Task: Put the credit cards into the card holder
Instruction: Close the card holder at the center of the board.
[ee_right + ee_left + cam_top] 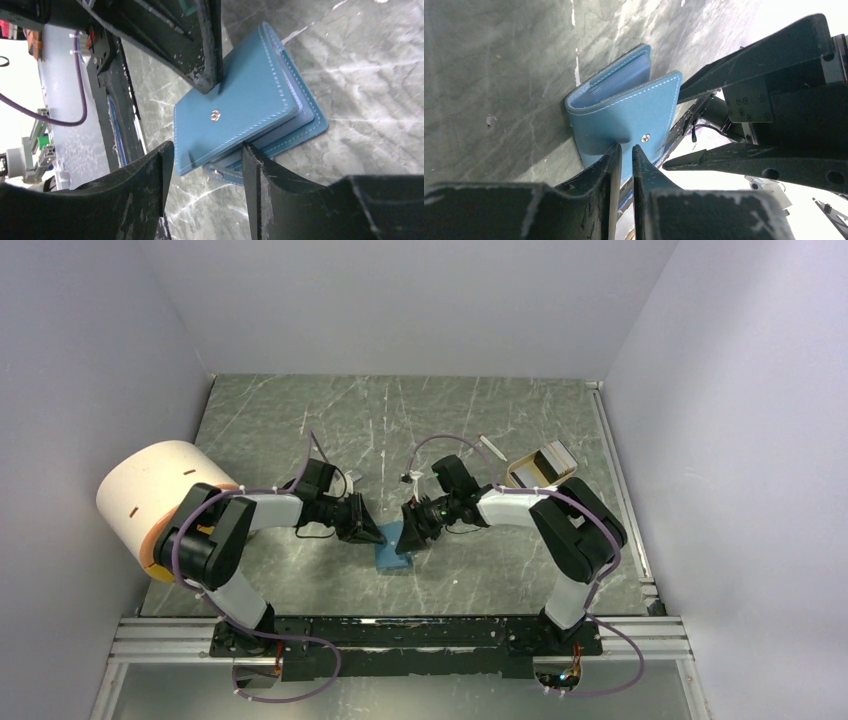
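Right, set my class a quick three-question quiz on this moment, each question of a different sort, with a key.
1. True or false: the left gripper is closed on the edge of the card holder.
2. Where is the card holder? A: in the tan tray. B: on the table, between the two grippers. C: lifted clear of the table.
3. Fill in: the jaws of the right gripper stand ____ beside the card holder's corner.

Key: 1 false; 2 B; 3 open.
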{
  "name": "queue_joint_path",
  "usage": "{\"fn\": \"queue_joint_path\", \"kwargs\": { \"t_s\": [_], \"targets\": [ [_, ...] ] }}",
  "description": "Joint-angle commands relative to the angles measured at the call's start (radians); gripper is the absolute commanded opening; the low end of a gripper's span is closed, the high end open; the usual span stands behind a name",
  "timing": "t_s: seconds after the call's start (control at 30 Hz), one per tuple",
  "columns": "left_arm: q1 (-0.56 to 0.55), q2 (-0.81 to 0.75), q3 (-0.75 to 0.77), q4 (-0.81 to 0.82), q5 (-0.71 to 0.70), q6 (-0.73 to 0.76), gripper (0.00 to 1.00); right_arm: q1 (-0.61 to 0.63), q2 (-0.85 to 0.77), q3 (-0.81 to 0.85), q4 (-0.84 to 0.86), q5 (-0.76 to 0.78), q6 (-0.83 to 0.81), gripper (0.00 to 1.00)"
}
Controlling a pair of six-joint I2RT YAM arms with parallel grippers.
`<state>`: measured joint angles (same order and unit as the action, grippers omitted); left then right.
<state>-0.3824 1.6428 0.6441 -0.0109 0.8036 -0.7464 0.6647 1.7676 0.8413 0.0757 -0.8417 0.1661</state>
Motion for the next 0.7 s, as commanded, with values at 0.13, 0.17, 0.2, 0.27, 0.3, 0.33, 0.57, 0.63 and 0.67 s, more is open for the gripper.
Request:
{"fn": "queue_joint_path", "kwargs": {
  "t_s": [0.13, 0.17, 0.2, 0.27, 0.3, 0.33, 0.57, 0.63, 0.67],
  "targets": [
    [-0.009, 0.047, 0.016, 0.027, -0.020, 0.002, 0.19, -0.004, -0.076, -0.015, -0.172, -0.004, -0.087, 0.54],
    [-0.010, 0.049, 0.016, 0.030, -0.021, 0.002, 0.19, -0.005, -0.088, -0.019, -0.181, 0.012, -0.085, 0.54],
    [-0.010, 0.050, 0.015, 0.030, -0.023, 0.002, 0.19, -0.008, -0.102, -0.021, -0.187, 0.028, -0.082, 0.54],
    [-0.011, 0.052, 0.015, 0.025, -0.029, 0.006, 0.19, -0.009, -0.138, -0.023, -0.206, 0.090, -0.060, 0.54],
    [-0.012, 0.054, 0.015, 0.024, -0.034, 0.008, 0.19, -0.009, -0.156, -0.020, -0.215, 0.129, -0.044, 0.53],
    [-0.012, 0.054, 0.014, 0.021, -0.038, 0.011, 0.19, -0.009, -0.175, -0.018, -0.222, 0.171, -0.021, 0.51],
    [-0.016, 0.049, 0.002, 0.030, -0.051, 0.006, 0.19, 0.007, -0.330, -0.059, -0.201, 0.498, 0.251, 0.40],
    [-0.019, 0.050, 0.003, 0.034, -0.052, 0.003, 0.19, 0.024, -0.357, -0.062, -0.221, 0.565, 0.308, 0.40],
    [-0.021, 0.051, 0.003, 0.037, -0.052, 0.001, 0.19, 0.031, -0.368, -0.064, -0.227, 0.592, 0.328, 0.40]
  ]
}}
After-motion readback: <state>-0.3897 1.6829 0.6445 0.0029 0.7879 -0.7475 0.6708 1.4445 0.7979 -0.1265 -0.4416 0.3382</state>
